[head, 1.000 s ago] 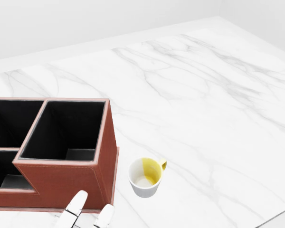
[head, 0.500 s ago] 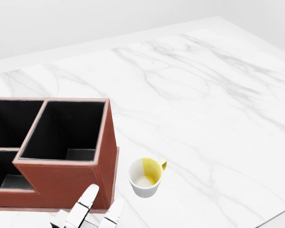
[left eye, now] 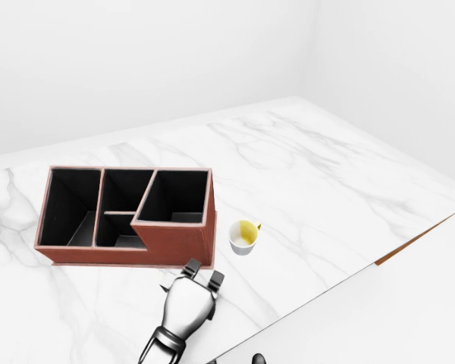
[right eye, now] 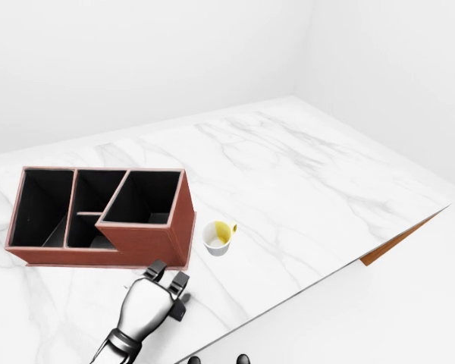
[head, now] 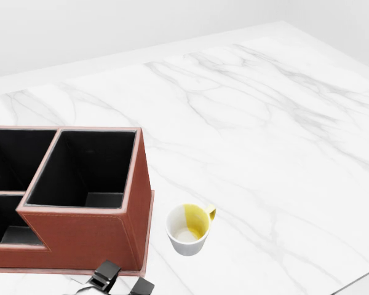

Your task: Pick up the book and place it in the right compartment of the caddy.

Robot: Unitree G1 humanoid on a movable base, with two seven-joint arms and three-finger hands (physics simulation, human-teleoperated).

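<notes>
1. Left hand (right eye: 158,292): fingers curled in vs 0.5 s ago, when they were extended; can't tell if gripping anything.
2. Book not visible.
3. Caddy (left eye: 174,244) & mug (left eye: 244,236) unchanged on marble table (left eye: 326,182).

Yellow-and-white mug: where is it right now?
In the left-eye view the yellow-and-white ceramic mug stands on the white marble table, just right of the brown leather caddy, apart from it, with the hand lower left.
</notes>
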